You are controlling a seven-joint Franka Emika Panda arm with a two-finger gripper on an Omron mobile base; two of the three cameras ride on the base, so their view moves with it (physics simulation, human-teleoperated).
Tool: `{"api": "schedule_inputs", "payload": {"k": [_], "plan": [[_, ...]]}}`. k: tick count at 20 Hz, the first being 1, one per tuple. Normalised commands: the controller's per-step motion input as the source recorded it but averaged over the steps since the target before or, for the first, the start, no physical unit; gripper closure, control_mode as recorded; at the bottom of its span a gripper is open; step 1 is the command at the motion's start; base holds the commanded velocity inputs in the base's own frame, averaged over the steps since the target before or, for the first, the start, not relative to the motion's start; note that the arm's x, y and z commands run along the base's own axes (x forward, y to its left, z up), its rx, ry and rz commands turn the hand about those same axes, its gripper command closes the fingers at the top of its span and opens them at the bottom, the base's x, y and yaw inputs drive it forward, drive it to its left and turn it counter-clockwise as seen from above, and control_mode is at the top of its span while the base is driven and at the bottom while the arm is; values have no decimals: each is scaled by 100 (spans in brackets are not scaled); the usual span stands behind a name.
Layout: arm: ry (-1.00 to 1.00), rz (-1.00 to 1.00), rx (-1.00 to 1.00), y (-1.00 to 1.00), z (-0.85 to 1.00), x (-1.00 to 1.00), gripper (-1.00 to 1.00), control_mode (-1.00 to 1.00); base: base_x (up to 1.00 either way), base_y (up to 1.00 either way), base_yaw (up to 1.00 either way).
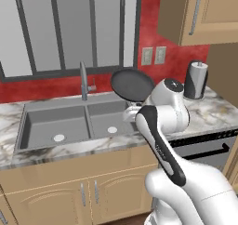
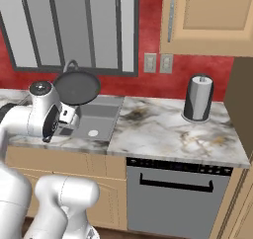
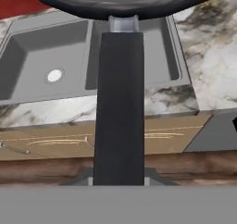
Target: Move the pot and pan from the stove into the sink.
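Both base views look forward and down from behind the arm, left and right, and share the sink (image 1: 56, 122) and tabletop (image 2: 168, 129). The hand view looks closely along the pan (image 3: 119, 107) handle.

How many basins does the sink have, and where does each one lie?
2. The left basin lies under the faucet's left side; the right basin lies beside it, below the raised pan.
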Motion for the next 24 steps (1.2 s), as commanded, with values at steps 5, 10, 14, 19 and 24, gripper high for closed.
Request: {"api": "schedule_inputs", "payload": {"k": [5, 10, 14, 19, 24], "plan": [[9, -6, 0, 0, -15, 66, 100, -100, 0, 0, 0], [9, -7, 0, 0, -14, 80, 100, -100, 0, 0, 0], [8, -7, 0, 0, -19, 68, 100, -100, 0, 0, 0], [4, -6, 0, 10, -22, 55, 100, -100, 0, 0, 0], [2, -7, 0, 25, -24, 45, 100, -100, 0, 0, 0]]}}
